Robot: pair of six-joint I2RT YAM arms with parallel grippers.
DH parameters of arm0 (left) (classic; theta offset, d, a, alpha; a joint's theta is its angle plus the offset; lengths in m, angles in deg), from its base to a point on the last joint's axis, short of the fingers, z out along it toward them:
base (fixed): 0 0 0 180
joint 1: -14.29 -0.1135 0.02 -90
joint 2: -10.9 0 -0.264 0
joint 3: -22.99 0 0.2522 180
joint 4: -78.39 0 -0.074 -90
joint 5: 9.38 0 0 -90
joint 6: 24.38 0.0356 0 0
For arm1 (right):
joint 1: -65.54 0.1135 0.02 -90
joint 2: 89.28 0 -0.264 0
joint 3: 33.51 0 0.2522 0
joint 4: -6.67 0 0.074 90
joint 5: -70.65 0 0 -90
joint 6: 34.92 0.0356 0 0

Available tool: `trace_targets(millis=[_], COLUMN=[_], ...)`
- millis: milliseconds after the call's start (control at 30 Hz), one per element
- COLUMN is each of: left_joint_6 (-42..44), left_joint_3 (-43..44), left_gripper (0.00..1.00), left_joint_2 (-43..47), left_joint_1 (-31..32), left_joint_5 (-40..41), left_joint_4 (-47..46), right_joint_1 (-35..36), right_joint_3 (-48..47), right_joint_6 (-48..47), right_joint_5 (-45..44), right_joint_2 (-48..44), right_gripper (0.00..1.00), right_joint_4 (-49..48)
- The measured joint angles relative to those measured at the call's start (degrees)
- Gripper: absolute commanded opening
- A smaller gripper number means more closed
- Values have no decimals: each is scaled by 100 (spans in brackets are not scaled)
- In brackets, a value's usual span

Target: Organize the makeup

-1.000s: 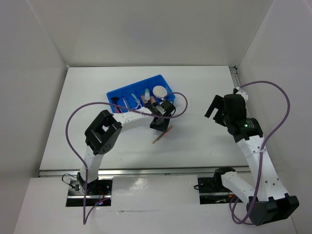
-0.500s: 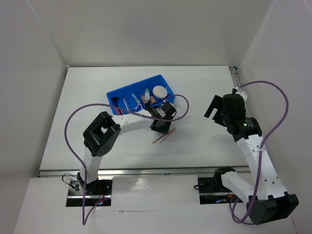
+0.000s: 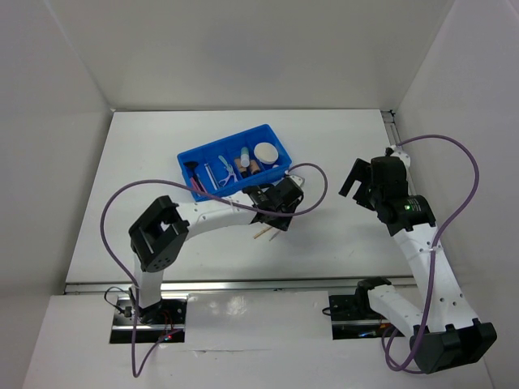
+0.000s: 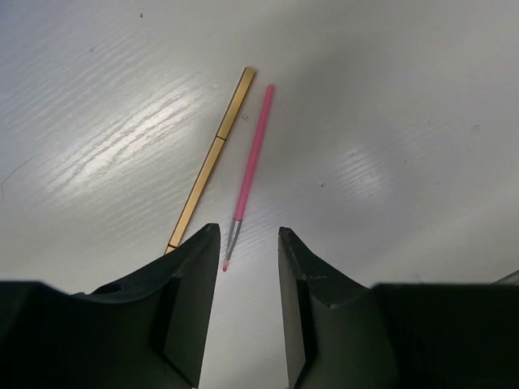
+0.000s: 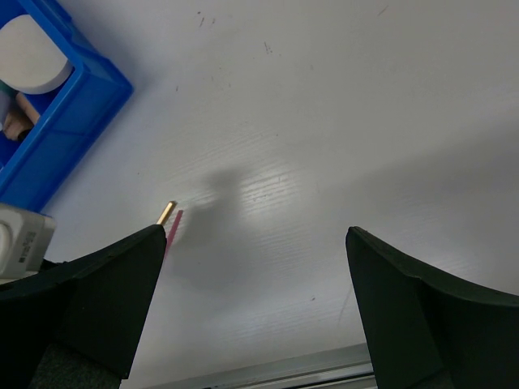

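A thin pink pencil [image 4: 250,166] and a gold stick [image 4: 209,166] lie side by side on the white table. My left gripper [image 4: 247,237] is open just above them, with the pencil's tip between its fingertips and touching neither. In the top view the left gripper [image 3: 272,219] covers part of the pair [image 3: 261,234]. The blue bin [image 3: 207,154] holds the round cream compact [image 3: 265,151], pale tubes [image 3: 243,159], a brown brush [image 3: 254,166], a black brush [image 3: 193,168] and pink pencils [image 3: 199,186]. My right gripper [image 3: 358,180] is open and empty, right of the bin. No sponge shows.
The right wrist view shows the bin's corner [image 5: 77,121] at top left, the compact [image 5: 28,53] and the ends of the gold stick [image 5: 165,212] and the pink pencil [image 5: 173,226]. White walls close in three sides. A metal rail [image 3: 243,285] runs along the near table edge.
My left gripper has swung right and toward the near edge, coming over the pink pencil and gold stick. The pink pencil has shifted slightly; the gold stick and the right arm have not moved.
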Motion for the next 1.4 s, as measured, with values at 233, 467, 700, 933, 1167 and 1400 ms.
trace_targets(millis=[233,467,700,933,1167,1400], left_joint_6=[142,186,299,332,719,890], left_joint_3=[7,55,348,376,789,1217], left_gripper=[47,43,34,0,0,0], left_joint_2=[-313,-603,-887,-905,-855,-149], left_joint_1=[63,48,42,42,15,-914], left_joint_5=[-63,-214,-273,-332,-774,-1941], left_joint_4=[46,98,111,109,531,960], right_joint_1=[0,0,0,0,0,0], right_joint_3=[0,0,0,0,-2,-7], right_joint_6=[0,0,0,4,0,-7], right_joint_5=[-4,-4,-22,-24,-72,-157], right_joint_2=[0,0,2,0,-11,-13], right_gripper=[100,100,100,100,100,100], right_joint_4=[0,0,2,2,4,2])
